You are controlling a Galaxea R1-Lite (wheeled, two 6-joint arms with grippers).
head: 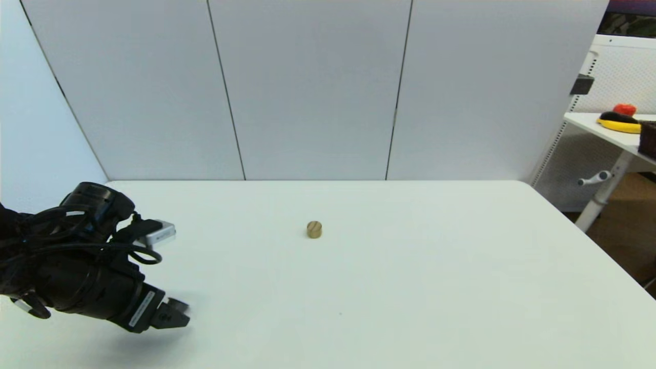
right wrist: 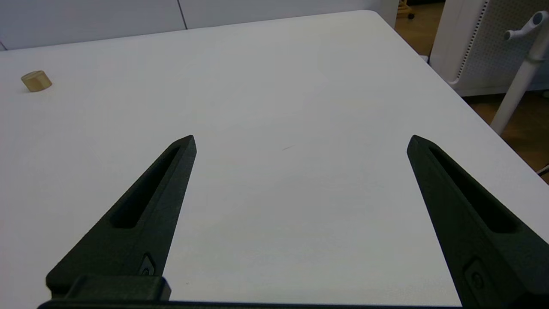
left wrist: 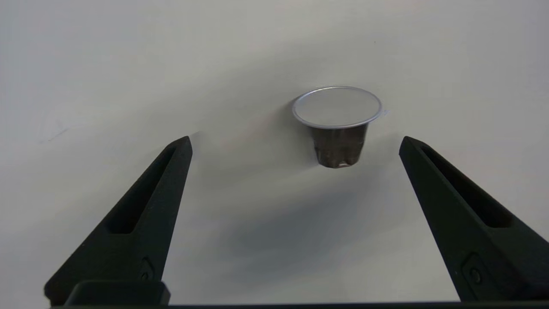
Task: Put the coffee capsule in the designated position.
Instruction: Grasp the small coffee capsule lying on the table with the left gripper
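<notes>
The left pincer (left wrist: 296, 141) is hanging low over the worktop's (head: 410, 287) near left part, fingers spread wide and touching nothing. The capsule (left wrist: 337, 126) is lying on its side, just beyond the fingertips and nearer one of them. The right pincer (right wrist: 300, 139) is idling spread wide, holding nothing. The wooden cylinder (head: 314, 229) is sitting mid-worktop.

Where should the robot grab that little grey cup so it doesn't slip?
Probably by the dark tapered body of the capsule, just behind its wide foil rim. It lies on its side on the table, flat rim facing sideways, so the rim would catch on the fingers. The left gripper is open with the capsule just ahead of its gap, a bit off-centre, so moving straight forward and closing on both sides looks best.
</notes>
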